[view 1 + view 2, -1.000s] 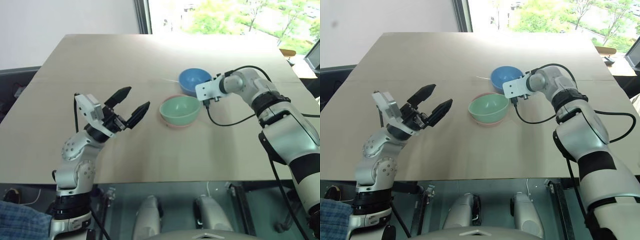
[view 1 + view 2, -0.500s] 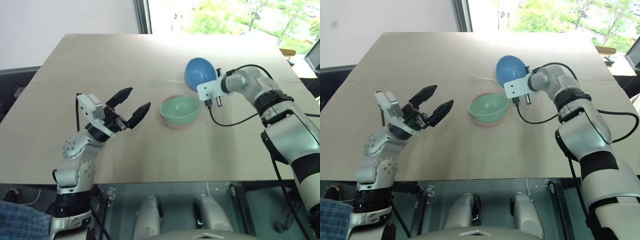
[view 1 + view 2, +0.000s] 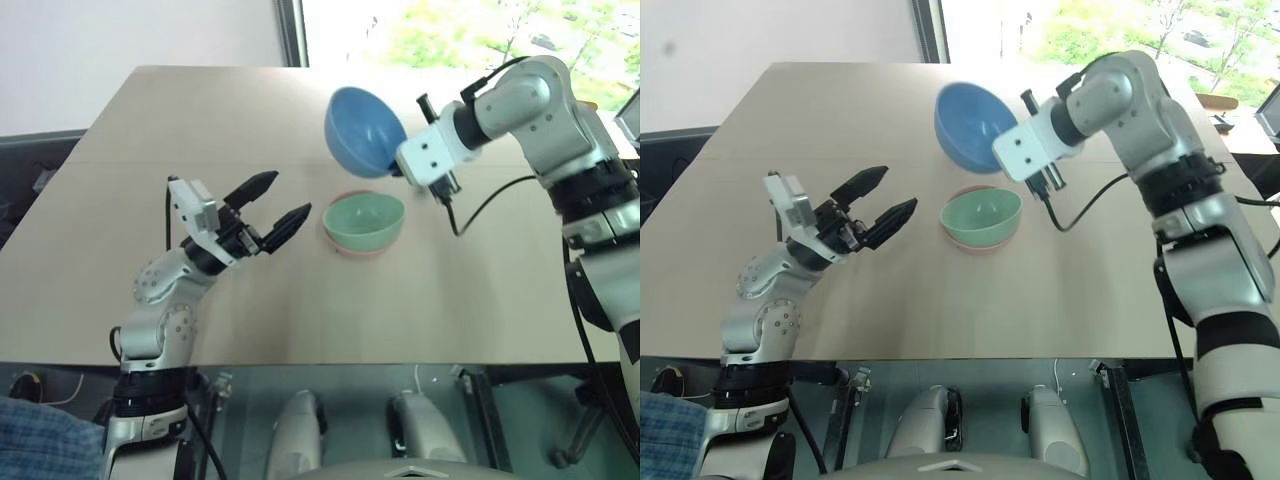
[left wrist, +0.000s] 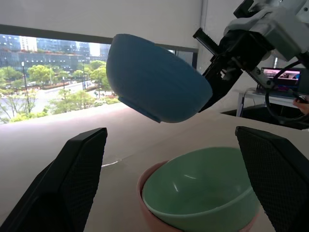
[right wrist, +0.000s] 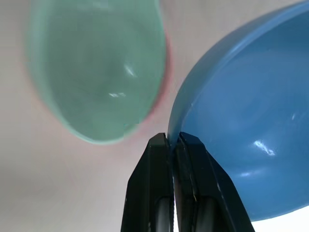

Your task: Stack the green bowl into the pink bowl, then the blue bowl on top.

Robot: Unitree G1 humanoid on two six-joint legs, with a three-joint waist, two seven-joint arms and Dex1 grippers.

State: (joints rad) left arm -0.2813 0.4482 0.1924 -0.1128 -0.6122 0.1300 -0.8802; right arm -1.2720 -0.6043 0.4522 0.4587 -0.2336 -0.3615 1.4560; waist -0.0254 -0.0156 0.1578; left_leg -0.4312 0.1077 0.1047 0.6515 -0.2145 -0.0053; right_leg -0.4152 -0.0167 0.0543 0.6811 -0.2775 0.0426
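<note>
The green bowl (image 3: 364,220) sits nested inside the pink bowl (image 3: 345,247), whose rim peeks out beneath it, at the middle of the table. Above and behind them the blue bowl (image 3: 362,131) hangs tilted in the air, my right gripper (image 5: 174,145) shut on its rim. In the left wrist view the blue bowl (image 4: 154,87) floats over the green bowl (image 4: 203,193). My left gripper (image 3: 268,207) stands open to the left of the stack, apart from it, with nothing between its fingers.
The tan table (image 3: 300,300) reaches back to a window. Its front edge (image 3: 330,362) runs close below the arms. A black cable (image 3: 490,200) loops from the right wrist over the table.
My right gripper has lifted the blue bowl off the table and carried it up and leftward, tilting it. The left gripper has stayed open in place.
</note>
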